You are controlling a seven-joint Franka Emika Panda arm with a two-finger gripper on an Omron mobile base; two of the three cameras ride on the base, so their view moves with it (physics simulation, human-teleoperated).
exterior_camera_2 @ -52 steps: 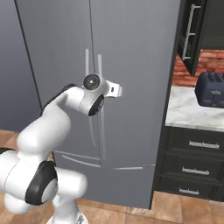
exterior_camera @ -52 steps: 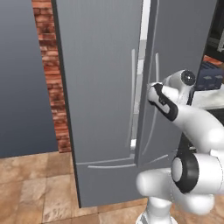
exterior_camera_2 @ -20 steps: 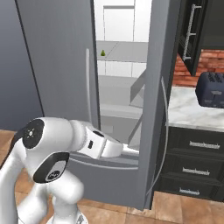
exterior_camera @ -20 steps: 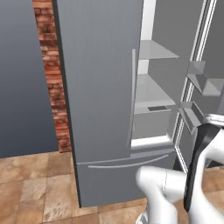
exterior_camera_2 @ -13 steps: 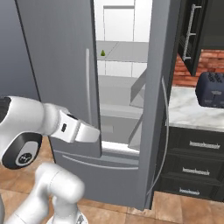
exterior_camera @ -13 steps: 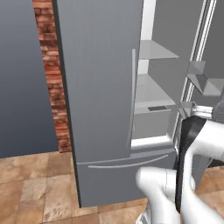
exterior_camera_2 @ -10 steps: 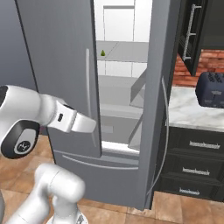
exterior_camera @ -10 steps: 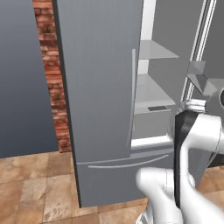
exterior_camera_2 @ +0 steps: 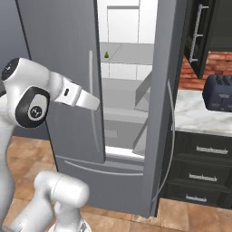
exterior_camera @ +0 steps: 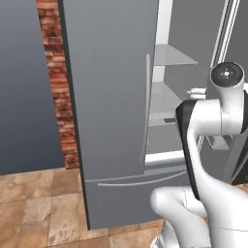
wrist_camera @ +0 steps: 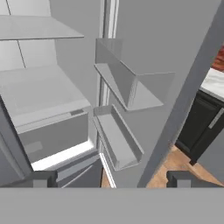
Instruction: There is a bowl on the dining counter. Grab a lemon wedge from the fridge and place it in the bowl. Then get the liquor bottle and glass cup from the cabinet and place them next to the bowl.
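Observation:
The fridge (exterior_camera: 111,97) has its left door shut and its right door (exterior_camera_2: 164,113) swung open. A small yellow-green lemon wedge (exterior_camera_2: 107,55) sits on an upper shelf inside, toward the back. In the hand view my gripper (wrist_camera: 113,179) is open, its fingertips (wrist_camera: 41,179) wide apart with nothing between them. It faces the lower shelves and the door bins (wrist_camera: 118,138) from in front of the opening. My white arm (exterior_camera_2: 74,95) reaches across the shut left door. The bowl, liquor bottle and glass cup are out of view.
Right of the fridge runs a marble counter (exterior_camera_2: 199,118) with a dark toaster (exterior_camera_2: 218,93) on it, over black drawers (exterior_camera_2: 199,149). A dark wall cabinet (exterior_camera_2: 201,31) hangs above. A brick wall strip (exterior_camera: 58,92) stands left of the fridge.
The right fridge door, slightly ajar with my gripper at its handle in the earliest frames, now stands open. Over the last second my arm has lifted from low by the door to higher.

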